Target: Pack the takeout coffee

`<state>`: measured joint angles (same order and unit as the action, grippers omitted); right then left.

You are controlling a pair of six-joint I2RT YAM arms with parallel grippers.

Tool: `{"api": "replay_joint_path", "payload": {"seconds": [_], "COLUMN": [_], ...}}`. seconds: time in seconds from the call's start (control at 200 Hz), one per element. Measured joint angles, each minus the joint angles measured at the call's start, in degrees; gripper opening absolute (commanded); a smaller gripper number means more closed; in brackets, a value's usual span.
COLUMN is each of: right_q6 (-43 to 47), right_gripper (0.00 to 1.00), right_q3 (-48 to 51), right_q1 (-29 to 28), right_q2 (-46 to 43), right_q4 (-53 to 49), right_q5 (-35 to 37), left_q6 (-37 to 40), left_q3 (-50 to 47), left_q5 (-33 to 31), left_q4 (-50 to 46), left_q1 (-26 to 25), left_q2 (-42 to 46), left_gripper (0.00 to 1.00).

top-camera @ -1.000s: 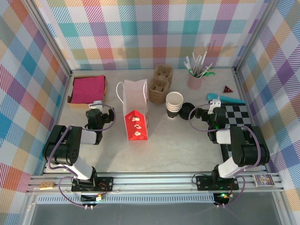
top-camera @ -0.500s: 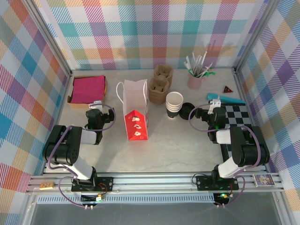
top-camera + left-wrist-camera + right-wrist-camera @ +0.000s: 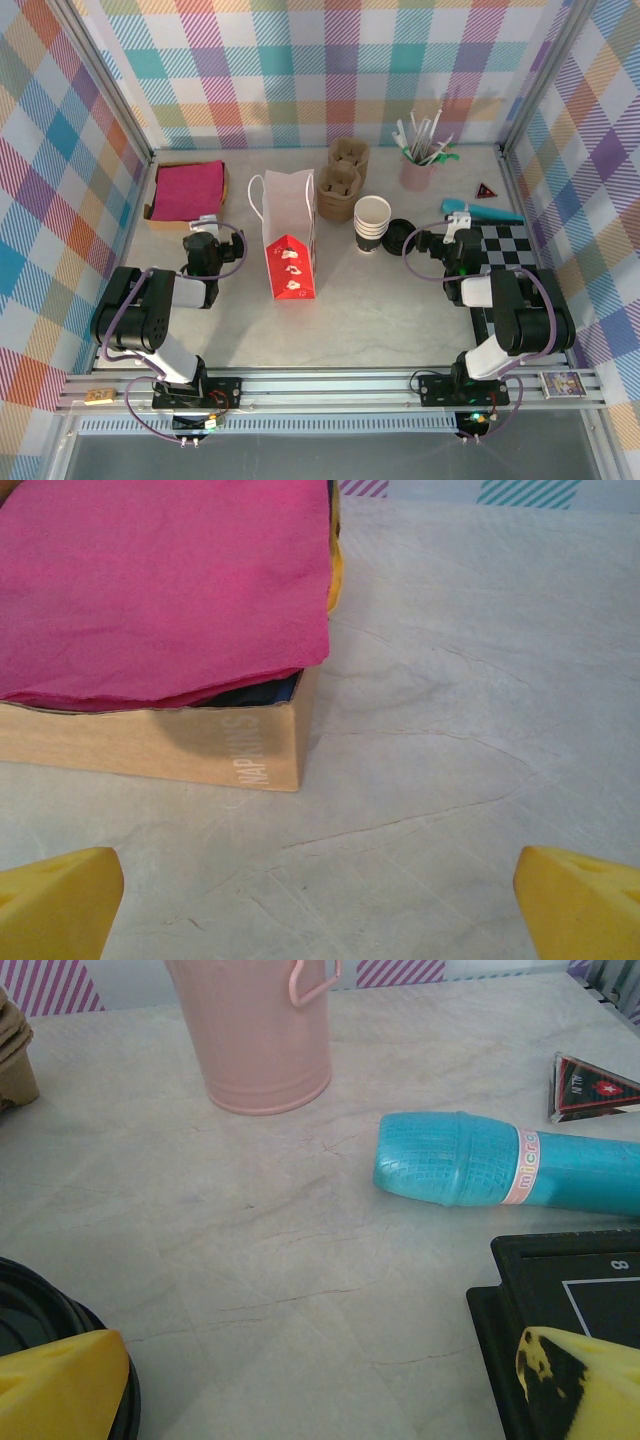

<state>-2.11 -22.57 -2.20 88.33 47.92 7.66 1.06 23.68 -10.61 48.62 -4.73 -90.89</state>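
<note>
Through the overhead camera I find the takeout coffee, a stack of small paper cups (image 3: 372, 222) with a white upper part and a dark brown lower band. It stands upright right of centre on the pale marbled table (image 3: 380, 320). From above its mouth looks white and open, and a round black plastic lid (image 3: 401, 234) lies just to its right. A white paper bag with a red house print (image 3: 290, 245) stands to the stack's left, apart from it. Brown cardboard cup carriers (image 3: 345, 180) sit just beyond the stack.

The overhead view places the left gripper (image 3: 206, 235) low on the left, near a cardboard box of pink napkins (image 3: 187, 190). It places the right gripper (image 3: 455, 238) just right of the lid. How the jaws stand I get from the wrist cameras. On the left wrist the yellow fingertips (image 3: 60, 905) sit wide apart in the bottom corners, with bare table between them and the napkin box (image 3: 150, 740) ahead. On the right wrist the fingertips (image 3: 580, 1385) are likewise wide apart and hold nothing. One of them is beside the lid's rim (image 3: 30, 1310), the other over a black chequered board (image 3: 540, 1290).

That close view also gives detail the overhead blurs: lettering on a teal plastic handle (image 3: 470, 1160), a small red-and-black triangle (image 3: 590, 1085) and the smooth side of a pink metal bucket (image 3: 265, 1035). The overhead alone shows me the straws standing in that bucket (image 3: 415, 172).
</note>
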Motion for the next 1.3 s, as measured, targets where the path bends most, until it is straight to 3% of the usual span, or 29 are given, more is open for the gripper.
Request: {"api": "replay_joint_path", "payload": {"seconds": [0.065,0.275,0.48,0.69,0.895,1.17,1.3], "right_q6": [0.15,-1.09,-12.98,-22.38,-24.48,-22.03,-20.02], "right_gripper": [0.99,0.99,0.99,1.00,0.99,0.94,0.82], "right_q3": [-0.02,-5.66,-13.16,-18.25,-27.61,-38.49,-41.97], "right_q1": [-0.09,-0.31,-0.44,-0.44,-0.44,-0.50,-1.09], "right_q2": [-3.23,-24.96,-36.61,-40.85,-38.84,-35.50,-32.76], "right_q4": [-3.61,-22.05,-43.12,-59.32,-70.40,-80.59,-84.85], "right_q5": [-0.09,-2.36,-4.83,-9.84,-16.15,-22.36,-24.24], "left_q6": [-0.26,-4.76,-9.64,-13.35,-16.61,-21.09,-22.97], "left_q3": [0.22,9.64,20.85,32.30,43.04,39.17,36.83], "left_q5": [-1.42,-8.72,-11.56,-8.68,-1.86,8.96,13.57], "left_q4": [-4.44,-21.75,-39.56,-58.97,-72.81,-80.43,-82.40], "left_q1": [-0.02,-1.09,-2.73,-2.82,-3.23,-3.50,-3.52], "left_q2": [2.95,16.90,26.64,33.46,36.70,45.42,49.29], "left_gripper": [1.00,1.00,1.00,1.00,1.00,1.00,0.99]}}
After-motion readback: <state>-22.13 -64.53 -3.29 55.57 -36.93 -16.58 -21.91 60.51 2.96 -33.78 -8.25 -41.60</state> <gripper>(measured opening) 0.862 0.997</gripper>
